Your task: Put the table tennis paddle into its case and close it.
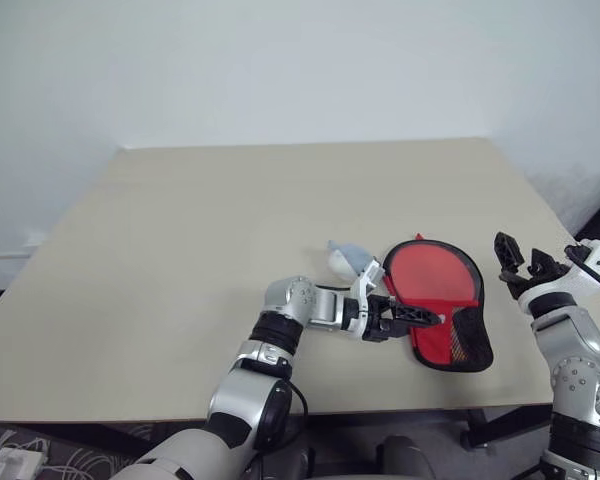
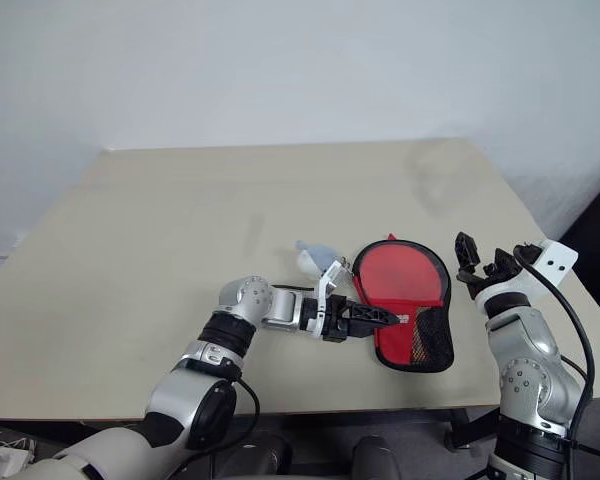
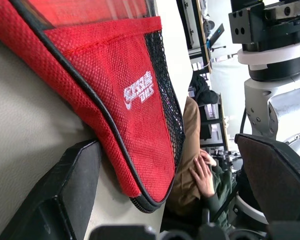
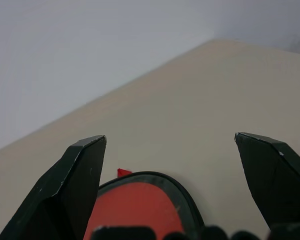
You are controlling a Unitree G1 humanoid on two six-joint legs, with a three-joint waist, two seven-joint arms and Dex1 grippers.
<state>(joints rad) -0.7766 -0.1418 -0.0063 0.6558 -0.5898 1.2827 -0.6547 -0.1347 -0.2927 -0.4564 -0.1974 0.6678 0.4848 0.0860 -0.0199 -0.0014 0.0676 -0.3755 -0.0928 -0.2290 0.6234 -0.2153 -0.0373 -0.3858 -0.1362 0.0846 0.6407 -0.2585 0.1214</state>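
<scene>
The case lies flat near the table's front right, red front up, black edging all round, black mesh at its narrow end. Red shows through its clear window; I cannot tell whether that is the paddle, and no handle shows. My left gripper points right, low over the table, open, with the case's narrow end between its fingers. One finger lies against the case's edge; the other stands well off it. My right gripper hovers just right of the case, open and empty, looking over its round end.
A small grey-white plush toy lies just behind my left wrist. The beige table's front edge runs close below the case, its right edge near my right arm. A seated person shows beyond the table edge.
</scene>
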